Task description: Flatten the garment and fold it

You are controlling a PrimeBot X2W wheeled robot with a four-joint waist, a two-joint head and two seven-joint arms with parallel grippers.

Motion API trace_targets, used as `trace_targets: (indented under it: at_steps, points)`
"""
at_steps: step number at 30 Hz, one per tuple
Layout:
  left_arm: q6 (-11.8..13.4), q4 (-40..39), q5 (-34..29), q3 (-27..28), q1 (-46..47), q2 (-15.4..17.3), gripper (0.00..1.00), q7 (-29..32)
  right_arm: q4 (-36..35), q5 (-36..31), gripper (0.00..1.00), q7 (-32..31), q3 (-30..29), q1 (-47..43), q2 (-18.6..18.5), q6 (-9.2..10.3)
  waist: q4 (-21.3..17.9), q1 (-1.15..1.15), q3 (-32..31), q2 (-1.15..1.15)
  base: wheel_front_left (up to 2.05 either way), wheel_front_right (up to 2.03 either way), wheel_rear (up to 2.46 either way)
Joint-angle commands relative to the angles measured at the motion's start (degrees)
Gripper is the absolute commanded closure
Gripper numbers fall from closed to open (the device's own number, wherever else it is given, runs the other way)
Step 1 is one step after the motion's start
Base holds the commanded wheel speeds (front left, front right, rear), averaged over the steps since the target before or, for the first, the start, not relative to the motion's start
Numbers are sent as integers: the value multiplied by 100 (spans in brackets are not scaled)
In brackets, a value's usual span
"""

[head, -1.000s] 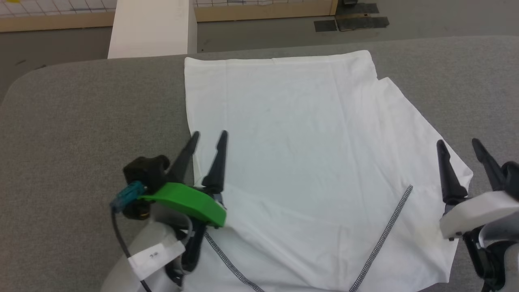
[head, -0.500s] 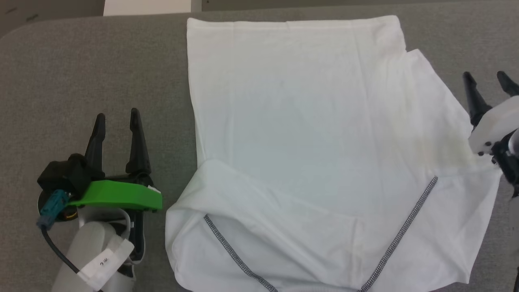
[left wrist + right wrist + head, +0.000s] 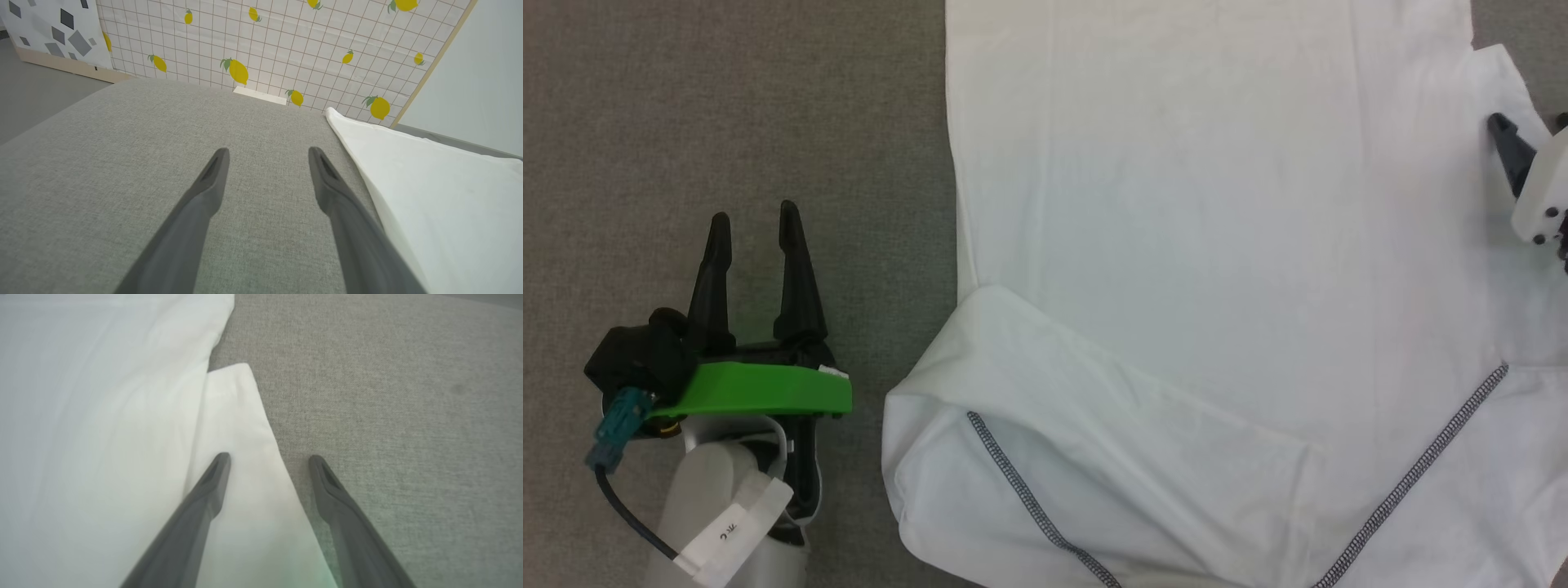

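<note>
Garment: the white garment (image 3: 1217, 245) lies spread on the grey surface (image 3: 727, 98), its body smooth, with a flap of cloth folded in over the lower left corner.
Seams: two dark stitched seams (image 3: 1029, 498) run diagonally near the head view's bottom edge.
Left tool: the left tool (image 3: 753, 212) is over bare surface just beside the garment's left edge, fingers apart, empty.
Right tool: the right tool (image 3: 269, 456) is at the garment's right edge, fingers apart, empty, one finger over white cloth and the other over grey surface.

Staged test room: lemon-print backdrop panel (image 3: 286, 41), grey fabric table (image 3: 102, 163)
</note>
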State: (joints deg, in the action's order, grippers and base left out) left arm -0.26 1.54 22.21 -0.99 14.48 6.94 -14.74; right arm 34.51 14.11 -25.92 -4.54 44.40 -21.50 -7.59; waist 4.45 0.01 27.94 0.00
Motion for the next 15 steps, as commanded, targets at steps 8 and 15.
trace_targets:
  at_steps: [8,15]
  points:
    - [-252,136,-254,239,32,-192,0,-26,300,231,100,-707,77,75,-38,10,125,-1,138,0,0,0,0]
    - [-382,328,-346,362,-23,-271,0,-26,37,289,100,-468,-173,-202,-182,10,10,-1,-155,0,0,0,0]
